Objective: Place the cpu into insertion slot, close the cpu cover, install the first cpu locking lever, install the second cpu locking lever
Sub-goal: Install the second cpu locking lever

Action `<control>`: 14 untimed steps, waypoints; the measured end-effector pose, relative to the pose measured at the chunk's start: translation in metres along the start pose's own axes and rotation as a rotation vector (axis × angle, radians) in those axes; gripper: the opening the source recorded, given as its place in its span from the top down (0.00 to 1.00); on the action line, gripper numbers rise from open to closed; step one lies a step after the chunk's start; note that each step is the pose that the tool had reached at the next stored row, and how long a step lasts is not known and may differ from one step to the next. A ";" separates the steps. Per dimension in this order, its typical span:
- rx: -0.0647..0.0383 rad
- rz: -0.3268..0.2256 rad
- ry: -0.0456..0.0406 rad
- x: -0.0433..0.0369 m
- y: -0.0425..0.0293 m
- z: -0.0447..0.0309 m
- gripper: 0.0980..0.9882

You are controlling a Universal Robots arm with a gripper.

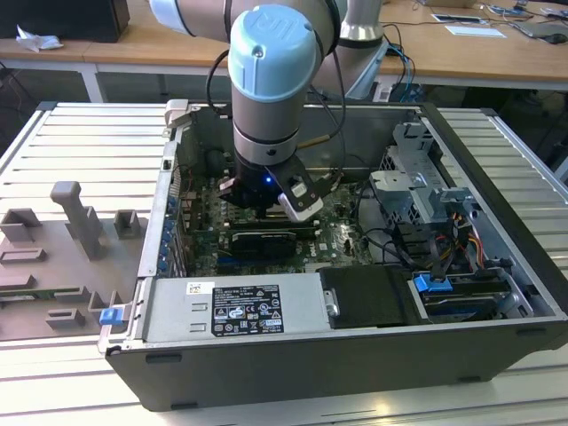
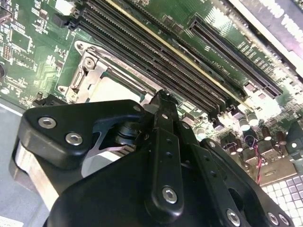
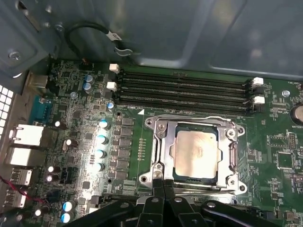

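In the first wrist view, the hand (image 3: pixel 163 189) sat at the lower centre with its fingertips pressed together, gripping nothing. Just beyond, mid-frame, the cpu (image 3: pixel 195 152) lay flat, metal top up, in the insertion slot (image 3: pixel 161 142), the cpu cover (image 3: pixel 233 153) framing it. Being square, it showed no long axis.

The exterior view is evenly lit from above, with soft sheen on the ribbed metal table (image 1: pixel 80 151) and a deep shadow inside the computer case (image 1: pixel 497 169) under the arm (image 1: pixel 271 62); a small blue light glows at the wrist. In the first wrist view, bright glare sits on the capacitors (image 3: pixel 101 139) and the chip (image 3: pixel 196 152), and the far case wall is dim. In the second wrist view, the near black gripper (image 2: pixel 163 118) is fairly sharp and the board's upper corner washes out.
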State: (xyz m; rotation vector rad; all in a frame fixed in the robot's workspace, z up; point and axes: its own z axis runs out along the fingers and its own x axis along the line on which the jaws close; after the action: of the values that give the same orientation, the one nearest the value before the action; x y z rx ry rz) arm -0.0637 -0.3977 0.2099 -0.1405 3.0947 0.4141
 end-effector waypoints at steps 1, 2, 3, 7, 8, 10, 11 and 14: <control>-0.005 0.000 -0.0004 0.0000 -0.0002 0.0000 0.99; -0.008 0.000 -0.0007 0.0001 -0.0003 -0.0001 0.99; -0.012 0.000 -0.0012 0.0004 -0.0007 -0.0002 0.99; -0.029 0.000 -0.0027 0.0046 -0.0035 -0.0009 0.99; -0.032 0.000 -0.0032 0.0061 -0.0040 -0.0010 0.99; -0.037 0.000 -0.0038 0.0072 -0.0047 -0.0010 0.99; -0.039 0.000 -0.0041 0.0076 -0.0047 -0.0008 0.99; -0.046 0.000 -0.0049 0.0080 -0.0054 0.0015 0.99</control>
State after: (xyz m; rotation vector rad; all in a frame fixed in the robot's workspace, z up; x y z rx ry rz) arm -0.0712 -0.4032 0.2068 -0.1396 3.0817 0.4845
